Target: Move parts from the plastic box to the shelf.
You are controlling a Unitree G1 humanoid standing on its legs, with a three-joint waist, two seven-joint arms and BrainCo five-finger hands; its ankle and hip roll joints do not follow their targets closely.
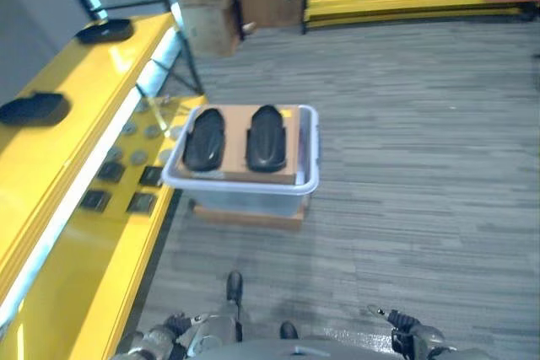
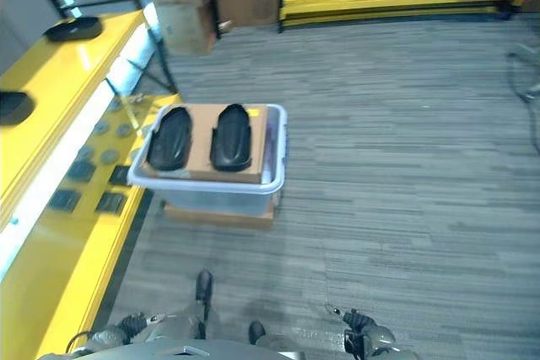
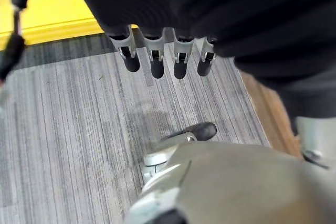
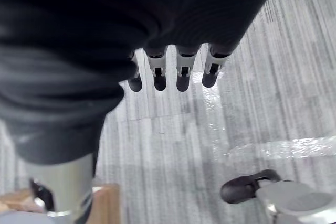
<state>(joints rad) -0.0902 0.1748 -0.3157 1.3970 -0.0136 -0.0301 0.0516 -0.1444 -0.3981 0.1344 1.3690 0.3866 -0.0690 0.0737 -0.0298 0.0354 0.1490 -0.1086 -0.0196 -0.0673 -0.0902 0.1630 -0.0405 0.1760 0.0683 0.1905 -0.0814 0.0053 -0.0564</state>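
Both hands hang low at the robot's sides, over bare carpet. The left hand [image 3: 165, 56] has its fingers straight and relaxed, holding nothing. The right hand [image 4: 173, 69] is the same: fingers extended, empty.

The box [image 1: 308, 183], clear plastic with a pale rim, stands on the floor straight ahead of the robot and well apart from both hands. It rests on a low wooden base [image 1: 249, 215]. Inside it, a cardboard sheet [image 1: 236, 137] carries two black parts side by side: the left part [image 1: 205, 138] and the right part [image 1: 267, 137]. Each is elongated, with its long axis running away from the robot, the two roughly parallel and close but apart.

The yellow shelf [image 1: 101, 65] runs along the robot's left, its edge just beside the box. Two further black parts already lie on its upper level: one near [image 1: 32, 109], one farther back [image 1: 105, 30].

Judgement: neither hand is within reach of the box, so an approach forward is needed first. The left hand is on the shelf side and looks slightly better placed for the left part. A grasp across the short width of a part appears most suitable.
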